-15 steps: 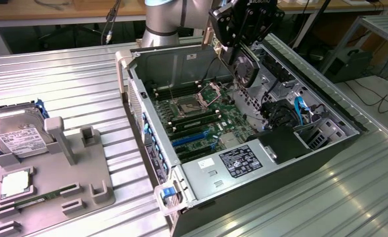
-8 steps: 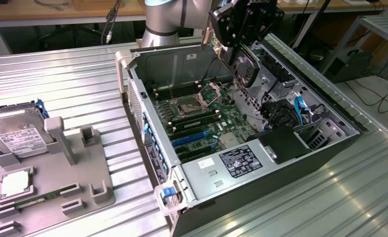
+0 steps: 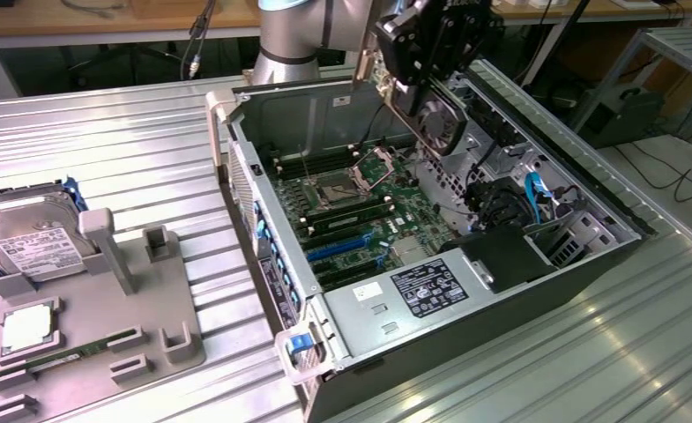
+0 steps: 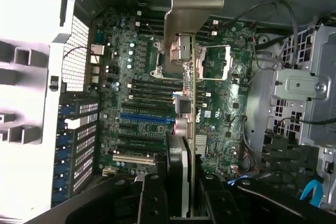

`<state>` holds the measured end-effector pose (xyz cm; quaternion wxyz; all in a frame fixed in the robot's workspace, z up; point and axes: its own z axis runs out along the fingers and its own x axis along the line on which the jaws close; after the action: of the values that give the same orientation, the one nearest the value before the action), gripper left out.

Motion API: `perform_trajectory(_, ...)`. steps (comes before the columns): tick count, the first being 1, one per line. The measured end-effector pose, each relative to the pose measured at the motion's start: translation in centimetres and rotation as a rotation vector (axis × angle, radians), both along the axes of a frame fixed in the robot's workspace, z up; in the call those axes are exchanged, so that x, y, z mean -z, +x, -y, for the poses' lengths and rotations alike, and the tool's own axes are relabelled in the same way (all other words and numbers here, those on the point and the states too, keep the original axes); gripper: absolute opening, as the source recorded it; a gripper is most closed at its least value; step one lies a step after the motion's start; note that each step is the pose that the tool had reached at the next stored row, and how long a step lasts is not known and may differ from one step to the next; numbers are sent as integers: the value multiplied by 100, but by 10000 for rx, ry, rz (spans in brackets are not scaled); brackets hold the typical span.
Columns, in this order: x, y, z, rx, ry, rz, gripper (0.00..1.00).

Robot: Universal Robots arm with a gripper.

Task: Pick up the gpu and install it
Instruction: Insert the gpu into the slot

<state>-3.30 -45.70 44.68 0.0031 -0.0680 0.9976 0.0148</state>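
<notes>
1. Nearby, on the exterior view's left, a grey holder (image 3: 93,322) on the desk (image 3: 122,150) carries a hard drive (image 3: 34,251) and a memory stick (image 3: 70,359).
2. Beyond, the open computer case (image 3: 475,361) shows its motherboard (image 3: 369,216).
3. Farther, the claw (image 3: 422,79) is clamped partway shut on the gpu (image 3: 437,119), held on edge over the motherboard.
4. Its lower edge is hard to make out.

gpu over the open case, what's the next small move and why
Probably carry it across toward the blue slot before lowering. The fingers hold the gpu high over the cpu socket end of the board, not above the slots.
</notes>
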Motion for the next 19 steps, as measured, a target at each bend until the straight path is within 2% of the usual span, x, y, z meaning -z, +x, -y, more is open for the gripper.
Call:
perform_trajectory(9,0,0,0,-1448,1,0,28)
perform_trajectory(11,1,0,0,-2066,2,1,28)
perform_trajectory(19,1,0,0,-3655,1,0,28)
